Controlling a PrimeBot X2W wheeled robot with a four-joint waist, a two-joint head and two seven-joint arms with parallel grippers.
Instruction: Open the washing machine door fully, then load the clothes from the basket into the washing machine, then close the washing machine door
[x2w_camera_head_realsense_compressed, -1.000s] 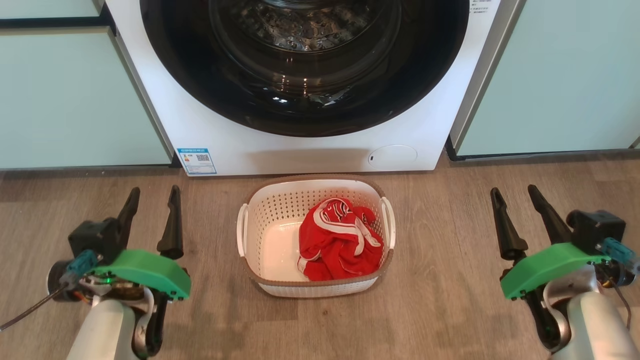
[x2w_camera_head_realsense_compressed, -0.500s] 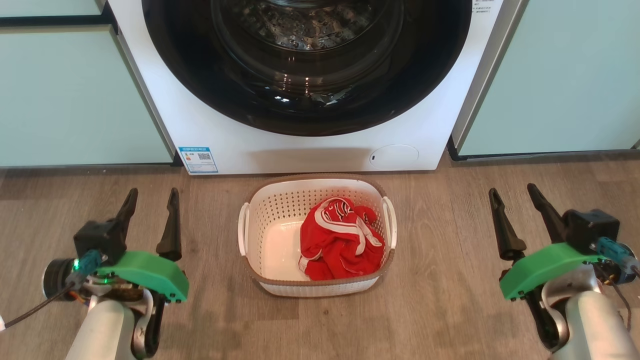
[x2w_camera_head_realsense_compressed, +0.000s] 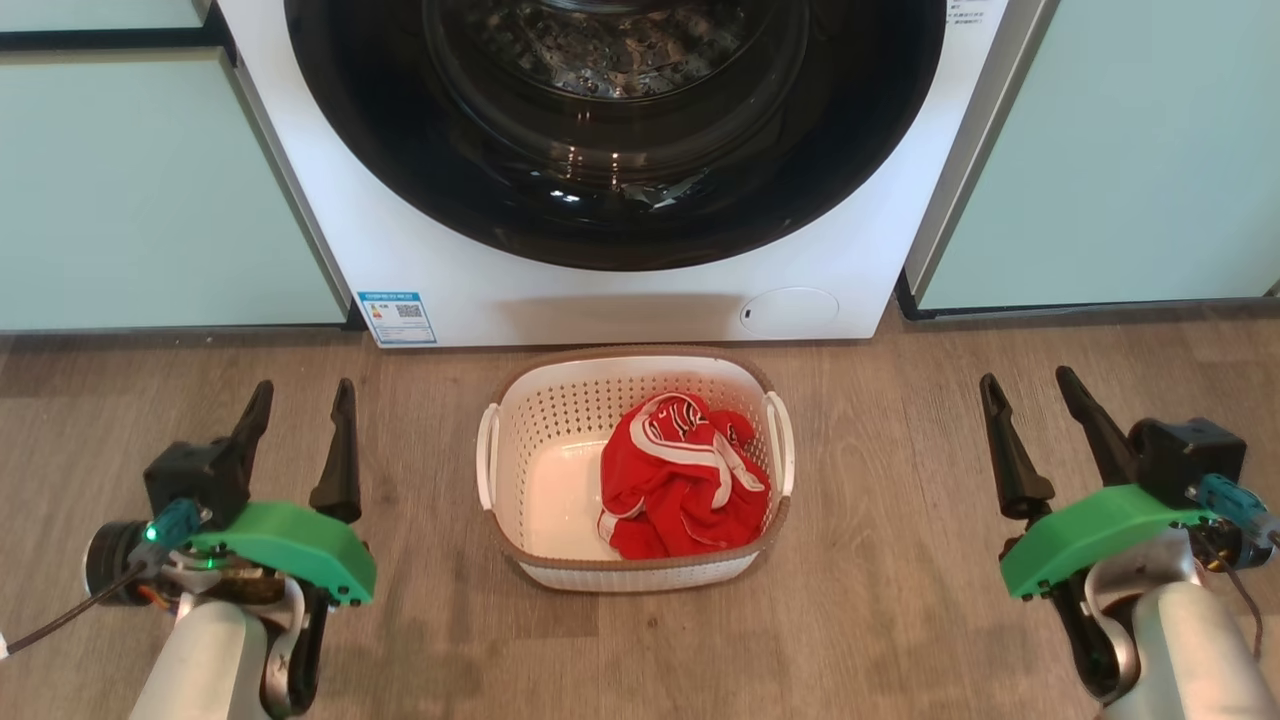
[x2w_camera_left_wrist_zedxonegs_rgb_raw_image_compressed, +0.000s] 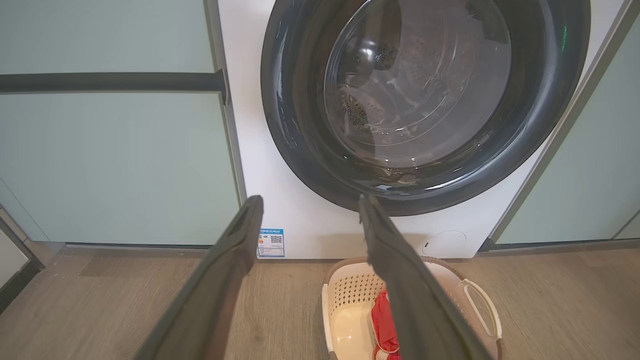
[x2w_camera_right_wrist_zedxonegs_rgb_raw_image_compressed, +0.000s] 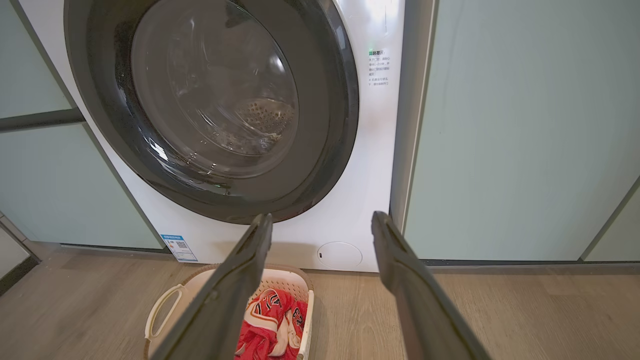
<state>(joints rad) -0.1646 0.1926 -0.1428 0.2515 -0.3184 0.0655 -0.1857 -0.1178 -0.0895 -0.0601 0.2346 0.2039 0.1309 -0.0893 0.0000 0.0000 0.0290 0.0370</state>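
The white washing machine (x2w_camera_head_realsense_compressed: 620, 290) stands ahead, its round black-rimmed door (x2w_camera_head_realsense_compressed: 615, 120) closed over the steel drum. On the floor in front sits the cream basket (x2w_camera_head_realsense_compressed: 540, 465), and the red garment with white stripes (x2w_camera_head_realsense_compressed: 682, 475) lies in its right half. My left gripper (x2w_camera_head_realsense_compressed: 300, 395) hovers open at the lower left, well left of the basket. My right gripper (x2w_camera_head_realsense_compressed: 1030, 385) is open at the lower right, somewhat farther from it. The door (x2w_camera_left_wrist_zedxonegs_rgb_raw_image_compressed: 425, 100) (x2w_camera_right_wrist_zedxonegs_rgb_raw_image_compressed: 210, 105) faces both wrist views, with empty fingers (x2w_camera_left_wrist_zedxonegs_rgb_raw_image_compressed: 225, 280) (x2w_camera_right_wrist_zedxonegs_rgb_raw_image_compressed: 410, 280) in the foreground.
Pale green cabinets (x2w_camera_head_realsense_compressed: 130, 190) (x2w_camera_head_realsense_compressed: 1130, 150) flank the washer on both sides. A blue label sticker (x2w_camera_head_realsense_compressed: 397, 318) and a small round flap (x2w_camera_head_realsense_compressed: 790, 311) sit low on its front. Wood-look floor (x2w_camera_head_realsense_compressed: 900, 520) spreads around the basket.
The head view has shifted very slightly. Both grippers stay open and nearly still.
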